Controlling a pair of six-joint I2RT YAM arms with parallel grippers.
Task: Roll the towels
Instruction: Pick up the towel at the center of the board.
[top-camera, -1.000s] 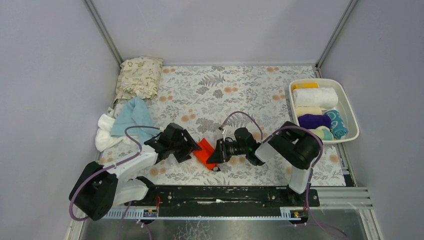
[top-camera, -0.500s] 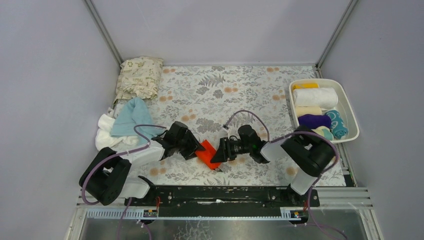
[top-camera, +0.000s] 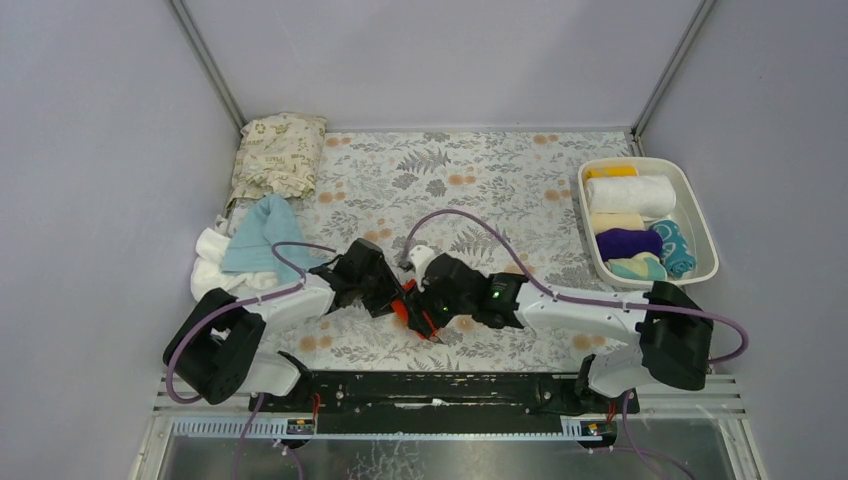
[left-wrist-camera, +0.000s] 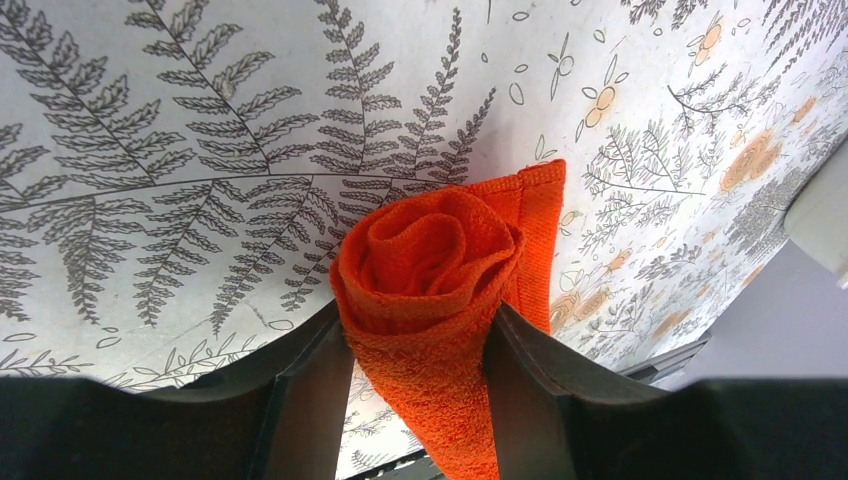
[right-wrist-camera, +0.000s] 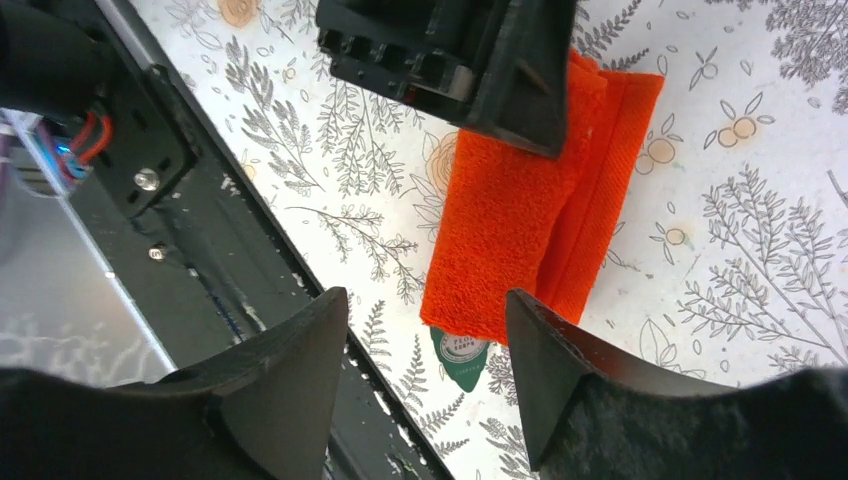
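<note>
The right pincer (right-wrist-camera: 425, 310) has just let go and hangs with jaws apart over the near end of the orange-red towel (right-wrist-camera: 520, 230), now a loose, partial roll on the floral mat (top-camera: 480, 170). The left pincer (left-wrist-camera: 418, 325) clamps its farther end, but this roll looks unfinished. Beyond, the light blue towel (top-camera: 262, 232) and white towel (top-camera: 208, 270) lie unrolled.

Orange-red towel (left-wrist-camera: 430, 270), partly rolled, mid-table

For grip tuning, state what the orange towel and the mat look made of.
The orange towel: terry cloth, matte; looped pile and a stitched hem show. The mat: smooth printed sheet, perhaps vinyl or coated fabric; flat, no weave visible.
</note>
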